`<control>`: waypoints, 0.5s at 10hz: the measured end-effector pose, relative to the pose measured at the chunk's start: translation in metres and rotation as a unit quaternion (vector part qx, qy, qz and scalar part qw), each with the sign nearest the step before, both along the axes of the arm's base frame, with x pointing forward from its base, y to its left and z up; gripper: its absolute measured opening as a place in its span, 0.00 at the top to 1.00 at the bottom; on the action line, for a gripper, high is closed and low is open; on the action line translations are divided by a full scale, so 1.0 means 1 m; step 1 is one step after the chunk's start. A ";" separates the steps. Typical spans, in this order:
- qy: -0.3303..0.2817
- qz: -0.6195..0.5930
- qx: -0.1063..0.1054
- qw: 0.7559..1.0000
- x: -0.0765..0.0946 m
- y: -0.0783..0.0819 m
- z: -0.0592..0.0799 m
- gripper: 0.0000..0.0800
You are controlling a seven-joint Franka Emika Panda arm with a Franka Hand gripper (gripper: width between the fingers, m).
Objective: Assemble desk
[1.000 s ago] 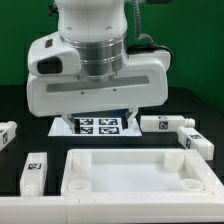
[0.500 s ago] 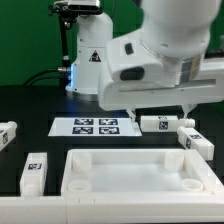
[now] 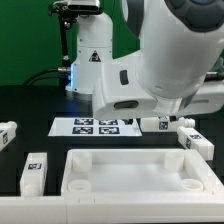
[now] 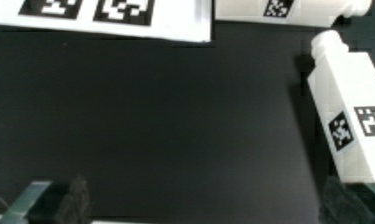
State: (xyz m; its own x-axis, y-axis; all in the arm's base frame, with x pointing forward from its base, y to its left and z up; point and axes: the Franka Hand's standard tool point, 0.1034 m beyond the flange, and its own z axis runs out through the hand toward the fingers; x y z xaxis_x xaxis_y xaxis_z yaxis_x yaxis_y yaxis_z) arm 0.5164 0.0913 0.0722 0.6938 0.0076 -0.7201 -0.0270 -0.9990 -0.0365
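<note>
On exterior view, tabletop, on wrist view, leg near marker board

Open black floor mid-scene, clutter round the edges!

In the wrist view there's a broad stretch of bare table, hemmed by a tagged leg along one side and the marker board on another. Over to the exterior view: the tabletop walls off the front. On the exterior view's right, the rear right leg and front right leg sit just beside each other, a tight squeeze. On the left, the edge leg and near leg stand apart, with passable table between.
</note>
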 end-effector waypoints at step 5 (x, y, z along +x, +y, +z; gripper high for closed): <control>-0.003 0.012 -0.013 1.000 -0.013 0.039 -0.006 0.19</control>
State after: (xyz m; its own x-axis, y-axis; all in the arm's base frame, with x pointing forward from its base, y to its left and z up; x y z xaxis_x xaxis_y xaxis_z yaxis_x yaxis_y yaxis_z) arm 0.5038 0.1302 0.0665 0.6977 0.0061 -0.7163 -0.0019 -0.9999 -0.0104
